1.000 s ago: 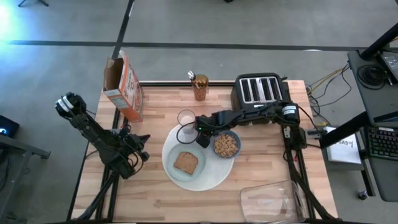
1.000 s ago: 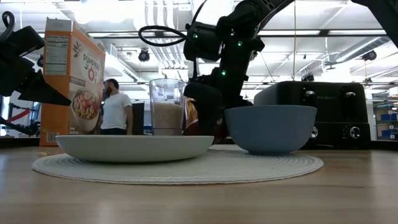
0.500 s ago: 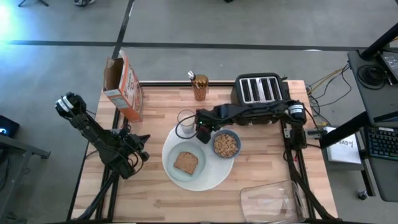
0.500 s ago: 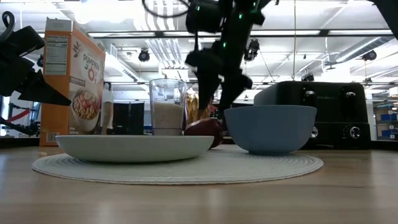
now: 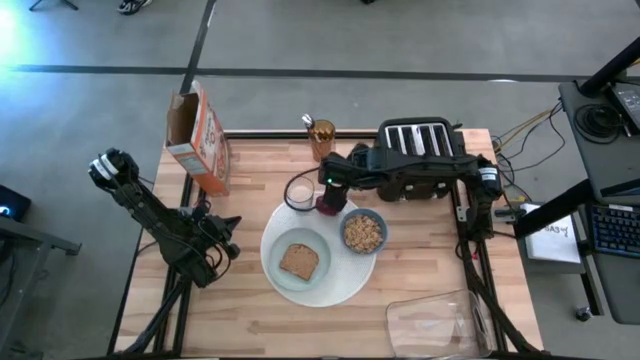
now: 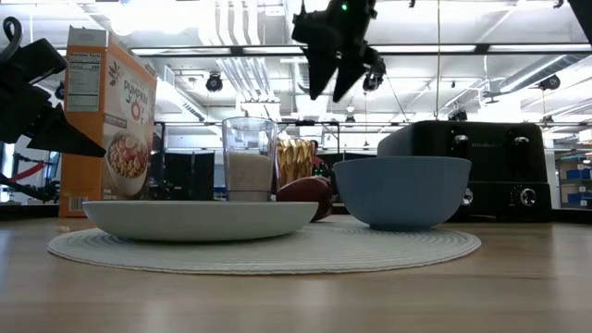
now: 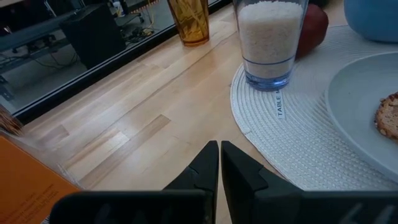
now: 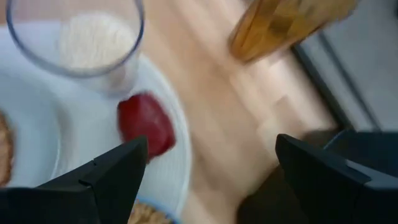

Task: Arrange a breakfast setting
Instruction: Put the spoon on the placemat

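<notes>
A large round white woven mat (image 5: pixel 345 285) lies mid-table. On it stand a pale plate (image 5: pixel 282 270) with brown toast (image 5: pixel 299 262), a blue bowl (image 5: pixel 364 232) of cereal, and a glass of white grains. A small red fruit (image 5: pixel 328 206) rests on the mat between glass and bowl; it also shows in the low view (image 6: pixel 305 196) and the right wrist view (image 8: pixel 147 124). My right gripper (image 6: pixel 335 55) is open and empty, high above the fruit. My left gripper (image 7: pixel 219 149) is shut and empty at the table's left (image 5: pixel 225 240). I cannot make out a spoon for certain.
An orange-and-white cereal box (image 5: pixel 198 135) stands at the far left. A black four-slot toaster (image 5: pixel 420 150) stands at the far right, and an amber glass (image 5: pixel 321 140) at the far edge. A clear plastic container (image 5: pixel 440 320) lies at the near right. Bare wood shows near left.
My right gripper has let go of the red fruit, which stays on the mat between glass and bowl. The gripper has then risen high above it and drawn a little toward the far edge.
</notes>
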`<state>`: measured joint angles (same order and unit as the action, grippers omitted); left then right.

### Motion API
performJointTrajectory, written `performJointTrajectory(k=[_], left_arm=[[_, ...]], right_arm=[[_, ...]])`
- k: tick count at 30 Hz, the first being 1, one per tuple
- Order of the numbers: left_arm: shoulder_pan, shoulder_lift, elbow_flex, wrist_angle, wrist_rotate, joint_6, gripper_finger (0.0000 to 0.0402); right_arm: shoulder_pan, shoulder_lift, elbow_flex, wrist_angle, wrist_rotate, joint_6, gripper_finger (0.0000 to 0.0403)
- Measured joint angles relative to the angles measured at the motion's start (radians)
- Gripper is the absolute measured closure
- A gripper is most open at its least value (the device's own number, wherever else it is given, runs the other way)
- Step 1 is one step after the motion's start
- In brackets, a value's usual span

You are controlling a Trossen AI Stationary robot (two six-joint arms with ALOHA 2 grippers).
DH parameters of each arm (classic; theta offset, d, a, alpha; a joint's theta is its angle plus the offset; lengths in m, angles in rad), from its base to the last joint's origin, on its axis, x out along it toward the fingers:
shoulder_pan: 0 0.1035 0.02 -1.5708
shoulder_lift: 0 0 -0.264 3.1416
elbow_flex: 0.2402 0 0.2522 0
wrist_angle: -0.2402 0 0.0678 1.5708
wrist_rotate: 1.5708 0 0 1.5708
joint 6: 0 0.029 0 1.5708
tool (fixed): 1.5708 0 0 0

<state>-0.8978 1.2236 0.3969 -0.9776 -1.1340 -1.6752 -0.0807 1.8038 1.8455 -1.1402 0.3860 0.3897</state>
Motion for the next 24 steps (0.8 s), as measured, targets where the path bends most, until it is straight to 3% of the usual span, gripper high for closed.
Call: performJointTrajectory(k=[8, 16, 21, 24], left_arm=[[0.000, 0.000, 0.000, 0.001, -0.005, -0.003, 0.0400], [0.000, 0.000, 0.000, 0.032, -0.006, -0.034, 0.0400], [0.001, 0.000, 0.017, -0.003, -0.011, 0.036, 0.0400], [0.002, 0.000, 0.063, -0.071, -0.074, 0.089, 0.0400]], right_arm=[[-0.010, 0.010, 0.066, 0.087, 0.027, -0.109, 0.0049], [-0.081, 0.011, 0.066, 0.234, 0.044, -0.114, 0.0067], [-0.143, 0.018, 0.066, 0.277, 0.044, -0.093, 0.0076], [-0.188, 0.028, 0.065, 0.318, 0.026, -0.065, 0.0076]])
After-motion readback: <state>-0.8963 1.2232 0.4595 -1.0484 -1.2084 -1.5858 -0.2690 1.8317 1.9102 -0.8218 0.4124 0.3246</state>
